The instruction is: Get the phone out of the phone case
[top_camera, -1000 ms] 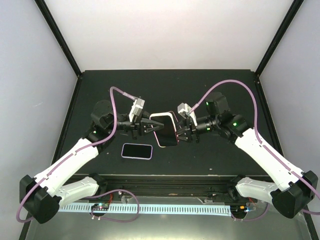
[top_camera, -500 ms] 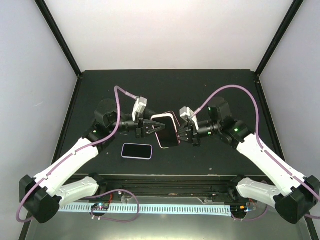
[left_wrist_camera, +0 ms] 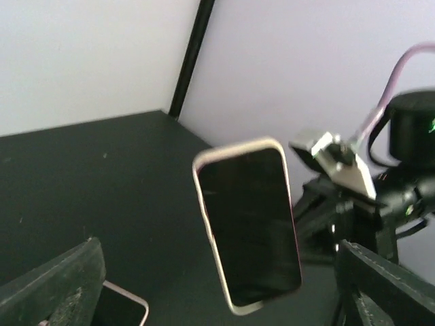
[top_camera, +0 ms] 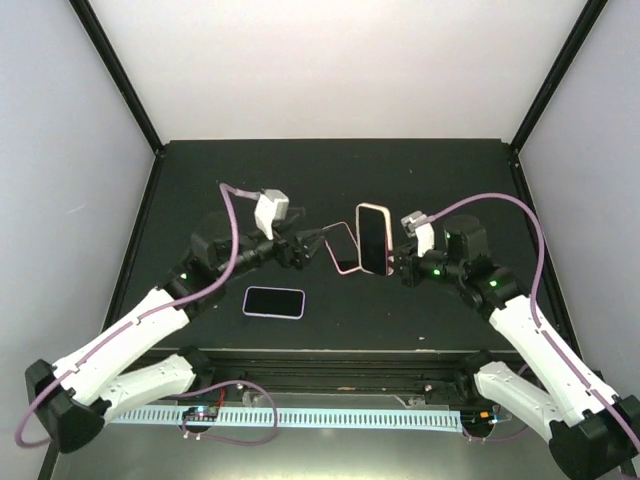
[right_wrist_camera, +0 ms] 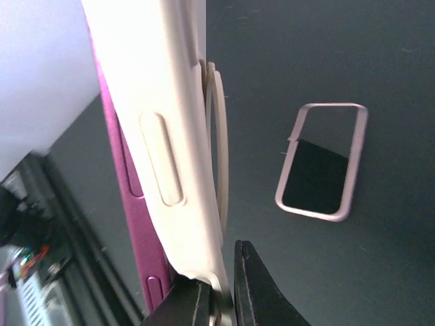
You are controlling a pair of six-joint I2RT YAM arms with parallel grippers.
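The phone (top_camera: 373, 240) shows a dark screen and sits in a cream phone case (right_wrist_camera: 170, 136), held up off the table. The phone's magenta side (right_wrist_camera: 126, 176) shows beside the case wall. My right gripper (top_camera: 390, 265) (right_wrist_camera: 228, 285) is shut on the case's bottom edge. A thin pale loop (right_wrist_camera: 219, 142) stands off the case's back. My left gripper (top_camera: 318, 244) (left_wrist_camera: 221, 248) is open, a short way left of the phone and not touching it. In the left wrist view the phone (left_wrist_camera: 248, 224) hangs between my spread fingers (left_wrist_camera: 58, 288) but beyond them.
A second flat dark handset with a pale pink rim (top_camera: 273, 301) (right_wrist_camera: 319, 163) lies on the black table (top_camera: 450, 180) in front of my left arm. The corner (left_wrist_camera: 122, 309) of another one shows in the left wrist view. Black frame posts stand at the table's corners.
My left gripper has let go of the phone, opened wide and moved toward the far side of the table. My right gripper has closed on the case and carried the phone right, turning it more upright.
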